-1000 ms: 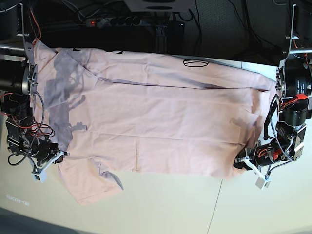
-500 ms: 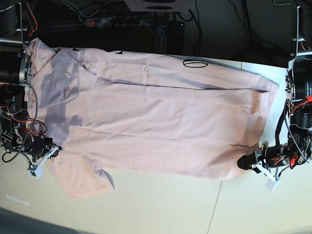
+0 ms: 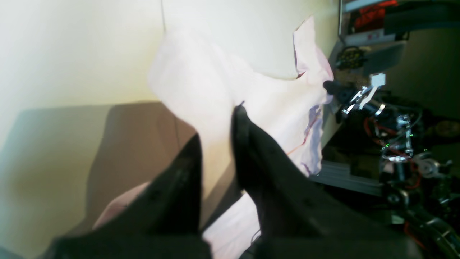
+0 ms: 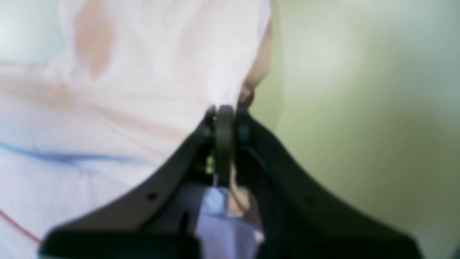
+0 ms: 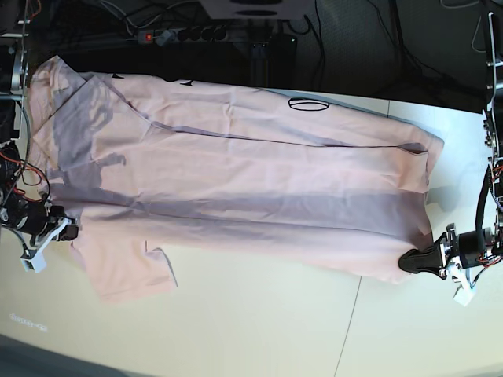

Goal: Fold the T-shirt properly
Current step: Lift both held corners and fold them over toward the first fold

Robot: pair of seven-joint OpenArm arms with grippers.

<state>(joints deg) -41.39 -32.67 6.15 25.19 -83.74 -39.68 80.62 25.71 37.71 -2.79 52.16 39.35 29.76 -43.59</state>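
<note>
Gripping the near edge of the shirt (image 5: 236, 188) at both ends, the two arms hold the cloth stretched across the pale surface (image 5: 259, 330), so the step in hand looks like the lengthwise fold. In the base view the left pincer (image 5: 414, 261) sits at about 4 o'clock, clamped together on the hem corner; the right pincer (image 5: 69, 232) sits at about 8 o'clock, clamped on the edge just above the near sleeve. Both wrist views agree: the left pincer (image 3: 217, 122) has pink cloth pinched between its black fingers, and the right pincer (image 4: 225, 118) is closed tight on a bunched edge of the shirt (image 4: 136, 82), though that view is blurred.

A broad shadow band under the near half suggests the gripped edge is raised off the surface while the far half lies flat. A little black lettering shows along the far edge at 12 o'clock.

As I judge it, the next move calls for both arms to carry the edge toward 12 o'clock together, at even height and pace, and to lay it along the far edge without slack or skew.

Beyond the far edge lie a power strip (image 5: 185, 34) and cables (image 5: 346, 47), near the cloth but off the surface. The near sleeve (image 5: 126, 263) hangs loose at 7 o'clock and could bunch under the fold.
</note>
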